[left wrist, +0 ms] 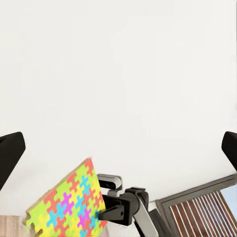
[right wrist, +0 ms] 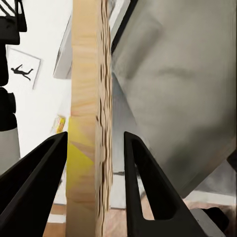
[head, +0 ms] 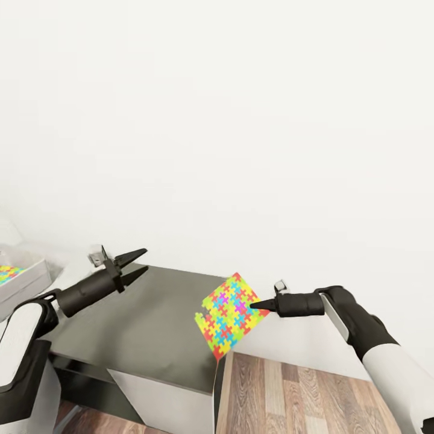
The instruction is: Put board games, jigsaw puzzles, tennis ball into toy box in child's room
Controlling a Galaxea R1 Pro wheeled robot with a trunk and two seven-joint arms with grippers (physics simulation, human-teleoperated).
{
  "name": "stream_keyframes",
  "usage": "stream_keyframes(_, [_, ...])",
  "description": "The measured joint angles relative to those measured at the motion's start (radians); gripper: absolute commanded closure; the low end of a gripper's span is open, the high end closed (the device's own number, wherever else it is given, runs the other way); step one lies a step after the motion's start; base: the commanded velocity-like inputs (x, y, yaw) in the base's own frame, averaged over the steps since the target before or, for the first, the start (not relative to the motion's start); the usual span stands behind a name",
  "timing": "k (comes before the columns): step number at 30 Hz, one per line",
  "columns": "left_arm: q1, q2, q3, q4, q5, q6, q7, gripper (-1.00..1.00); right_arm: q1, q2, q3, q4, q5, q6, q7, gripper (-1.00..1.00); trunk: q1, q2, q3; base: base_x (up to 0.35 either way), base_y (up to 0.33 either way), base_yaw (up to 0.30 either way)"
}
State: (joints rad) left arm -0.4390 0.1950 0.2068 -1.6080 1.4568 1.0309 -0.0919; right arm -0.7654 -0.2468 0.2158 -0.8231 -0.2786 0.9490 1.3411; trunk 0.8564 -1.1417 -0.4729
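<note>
Right claw (head: 256, 305) pinches the jigsaw puzzle (head: 231, 313) by one edge, tilted in air over the dark tabletop (head: 150, 325) corner; toy box (head: 24, 283) lies far left (beyond the open, empty left claw (head: 137, 263))

The counter (head: 150, 313) runs from the lower left toward the middle of the head view, its glossy top looking dark grey under the white wall, with a paler front panel below its near corner. At its far left end a shallow light grey toy box (head: 24, 280) rests on it, and a multicoloured jigsaw sheet (head: 8, 274) lies inside that box. To the right of the counter is light wood plank floor (head: 289, 392).
</note>
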Motion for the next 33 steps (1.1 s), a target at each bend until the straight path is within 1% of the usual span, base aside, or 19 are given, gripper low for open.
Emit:
stream_keyframes(2, [-0.002, 0.002, 0.002, 0.000, 0.003, -0.001, -0.001, -1.00, 0.001, 0.001, -0.008, -0.023, 0.000, 0.008, -0.020, 1.00, -0.008, 0.014, 0.010, 0.000, 0.000, -0.042])
stream_keyframes(5, [-0.003, 0.008, 0.005, 0.000, 0.005, -0.001, -0.006, -1.00, 0.002, 0.001, -0.015, -0.040, -0.001, 0.013, -0.032, 1.00, -0.019, 0.035, 0.024, 0.000, 0.000, -0.053])
stream_keyframes(7, [-0.002, 0.014, 0.026, 0.000, 0.009, 0.002, -0.008, -1.00, 0.002, 0.000, -0.018, -0.060, -0.002, 0.025, -0.037, 1.00, -0.027, 0.049, 0.033, 0.000, 0.000, -0.057])
stream_keyframes(8, [0.000, 0.018, 0.043, 0.000, 0.016, 0.003, -0.009, -1.00, 0.002, -0.001, -0.019, -0.083, -0.005, 0.047, -0.039, 1.00, -0.031, 0.056, 0.038, 0.000, 0.000, -0.059])
stream_keyframes(9, [0.001, 0.020, 0.050, 0.000, 0.020, 0.004, -0.009, -1.00, 0.002, -0.002, -0.020, -0.098, -0.004, 0.061, -0.039, 1.00, -0.035, 0.063, 0.043, 0.000, 0.000, -0.064])
stream_keyframes(10, [0.003, 0.026, 0.059, 0.000, 0.029, 0.006, -0.010, -1.00, 0.003, -0.005, -0.024, -0.136, -0.008, 0.089, -0.041, 1.00, -0.038, 0.070, 0.048, 0.000, 0.000, -0.068])
stream_keyframes(11, [0.004, 0.030, 0.063, 0.000, 0.032, 0.006, -0.010, -1.00, 0.004, -0.007, -0.026, -0.160, -0.006, 0.094, -0.041, 1.00, -0.042, 0.077, 0.052, 0.000, 0.000, -0.080])
stream_keyframes(12, [0.009, 0.048, 0.076, 0.000, 0.044, 0.008, -0.009, -1.00, 0.032, -0.039, -0.062, -0.289, -0.002, 0.091, -0.038, 1.00, -0.046, 0.084, 0.057, 0.000, 0.000, -0.084])
stream_keyframes(13, [0.009, 0.050, 0.078, 0.000, 0.051, 0.008, -0.008, -1.00, 0.037, -0.045, -0.071, -0.329, -0.010, 0.094, -0.038, 1.00, -0.050, 0.091, 0.062, 0.000, 0.000, -0.086])
stream_keyframes(15, [0.010, 0.052, 0.076, 0.000, 0.070, 0.007, -0.003, -1.00, 0.043, -0.051, -0.091, -0.367, -0.007, 0.094, -0.038, 1.00, -0.058, 0.105, 0.072, 0.000, 0.000, -0.089])
stream_keyframes(17, [0.010, 0.052, 0.074, 0.000, 0.075, 0.007, -0.002, -1.00, 0.045, -0.051, -0.098, -0.376, -0.005, 0.094, -0.039, 1.00, -0.065, 0.119, 0.081, 0.000, 0.000, -0.090])
stream_keyframes(24, [0.011, 0.055, 0.080, 0.000, 0.080, 0.009, -0.001, -1.00, 0.046, -0.051, -0.101, -0.394, -0.006, 0.094, -0.039, 1.00, -0.092, 0.168, 0.112, 0.000, 0.000, -0.064])
stream_keyframes(27, [0.016, 0.066, 0.082, 0.000, 0.084, 0.011, -0.002, -1.00, 0.052, -0.053, -0.101, -0.431, -0.005, 0.094, -0.040, 1.00, -0.104, 0.189, 0.122, 0.000, 0.000, 0.021])
stream_keyframes(29, [0.021, 0.072, 0.083, 0.000, 0.110, 0.012, -0.002, -1.00, 0.055, -0.054, -0.101, -0.442, -0.005, 0.094, -0.040, 1.00, -0.111, 0.203, 0.130, 0.000, 0.000, 0.148])
stream_keyframes(30, [0.026, 0.077, 0.085, 0.000, 0.138, 0.012, -0.003, -1.00, 0.057, -0.054, -0.102, -0.447, -0.006, 0.094, -0.039, 1.00, -0.115, 0.210, 0.133, 0.000, 0.000, 0.199])
stream_keyframes(31, [0.030, 0.081, 0.085, 0.000, 0.153, 0.012, -0.004, -1.00, 0.058, -0.055, -0.102, -0.448, -0.005, 0.094, -0.039, 1.00, -0.119, 0.217, 0.137, 0.000, 0.000, 0.231])
stream_keyframes(33, [0.052, 0.106, 0.087, 0.000, 0.202, 0.010, -0.007, -1.00, 0.059, -0.056, -0.104, -0.452, -0.006, 0.094, -0.039, 1.00, -0.127, 0.231, 0.144, 0.000, 0.000, 0.263])
